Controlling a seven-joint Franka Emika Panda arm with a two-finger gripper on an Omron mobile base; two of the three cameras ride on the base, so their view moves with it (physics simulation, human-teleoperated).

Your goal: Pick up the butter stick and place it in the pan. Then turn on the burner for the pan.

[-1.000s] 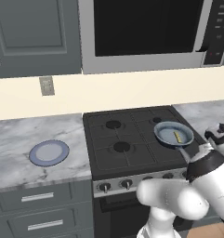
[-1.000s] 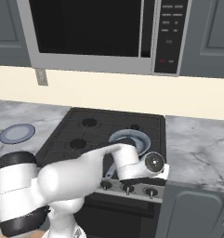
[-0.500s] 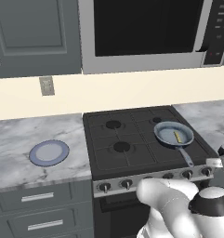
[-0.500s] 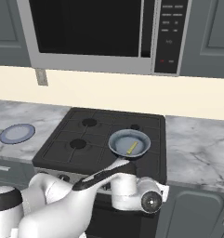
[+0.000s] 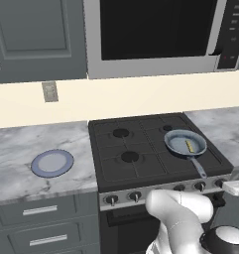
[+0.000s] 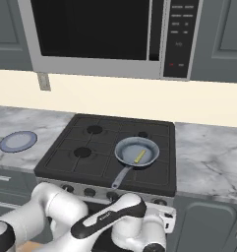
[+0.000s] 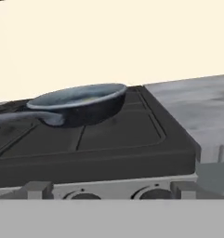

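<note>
The pan (image 5: 184, 143) sits on the stove's front right burner, its long handle (image 5: 200, 170) pointing toward the front edge. The butter stick (image 5: 189, 146) lies inside it, a thin pale-yellow bar, also visible from the other side as the butter stick (image 6: 139, 156) in the pan (image 6: 136, 151). In the hand view the pan (image 7: 81, 105) is seen side-on, level with the camera, and its rim hides most of the butter. My gripper (image 7: 111, 189) is open, its fingertips (image 7: 37, 188) wide apart with nothing between them. It hangs low at the stove's front right, facing the burner knobs (image 7: 148, 193).
A row of knobs (image 5: 135, 196) runs along the stove front (image 6: 90, 193). A blue-rimmed grey plate (image 5: 52, 163) lies on the marble counter left of the stove. More marble counter (image 6: 208, 157) lies right of the stove, with a microwave (image 5: 155, 30) above and drawers (image 5: 39, 211) below left.
The hand has dropped from beside the pan's handle to below the stove's front edge at knob height. The pan and butter have not moved. The gripper stays open.
</note>
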